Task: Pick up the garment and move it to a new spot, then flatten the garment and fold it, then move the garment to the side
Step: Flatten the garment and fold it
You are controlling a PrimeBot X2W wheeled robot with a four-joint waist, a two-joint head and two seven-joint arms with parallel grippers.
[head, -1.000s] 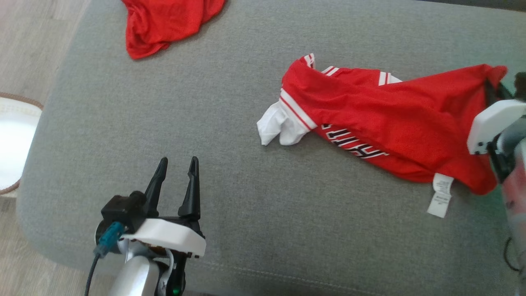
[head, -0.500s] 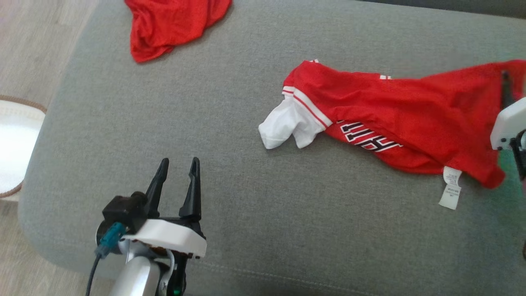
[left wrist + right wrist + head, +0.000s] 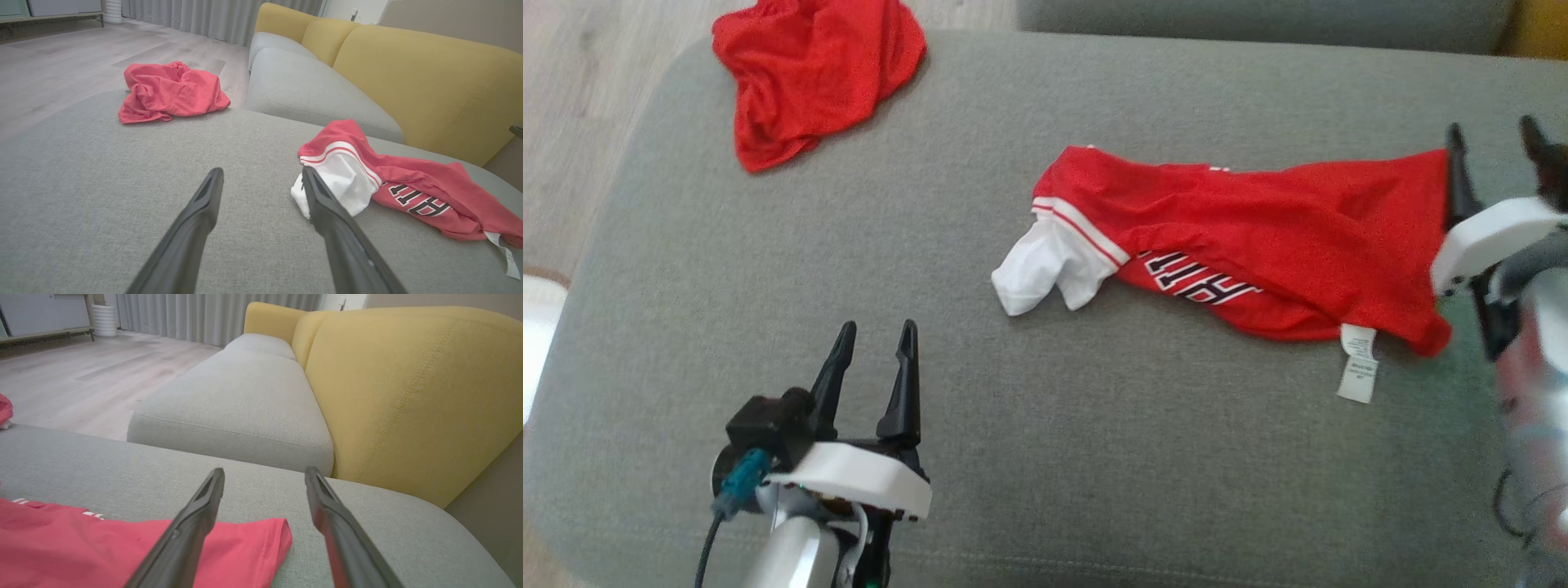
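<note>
Underneath, grey fabric cushion [image 3: 768, 245]; pale wood floor [image 3: 572, 82] at ten o'clock. At two o'clock, red mesh jersey with white sleeve [image 3: 1258, 229] sprawled; bare fabric toward six. Spread and empty: left gripper [image 3: 878, 327]; right gripper [image 3: 1490, 131] likewise, beside jersey's hem.

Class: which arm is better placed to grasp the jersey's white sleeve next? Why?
Left. The left gripper stands open nearer the white sleeve; the right gripper is at the opposite end of the jersey.

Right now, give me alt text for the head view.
A red jersey with a white sleeve lies bunched on a grey cushion. The right gripper, fingers open, is at its right end; the left gripper, open, sits apart. Another red garment lies far left.
</note>
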